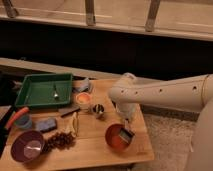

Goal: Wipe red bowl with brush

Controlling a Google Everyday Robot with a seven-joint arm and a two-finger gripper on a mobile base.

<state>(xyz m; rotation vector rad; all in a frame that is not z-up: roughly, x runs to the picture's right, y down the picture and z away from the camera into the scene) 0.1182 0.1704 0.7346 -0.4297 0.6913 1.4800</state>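
Note:
The red bowl (116, 138) is glossy orange-red and stands near the front right of the wooden table (92, 150). My gripper (127, 131) comes down from the white arm (160, 95) onto the bowl's right rim. It is shut on the brush (127, 135), whose pale greyish head rests against the bowl's right inner edge. The fingers themselves are mostly hidden behind the wrist and the brush.
A green tray (30, 97) with a utensil stands at the back left. A pale-orange cup (83, 100) and a small metal cup (98, 110) are mid-table. A purple bowl (27, 146), grapes (60, 141), a banana (75, 123), a blue sponge (46, 124) and an orange-handled tool (15, 118) lie left. The table's right edge is close to the bowl.

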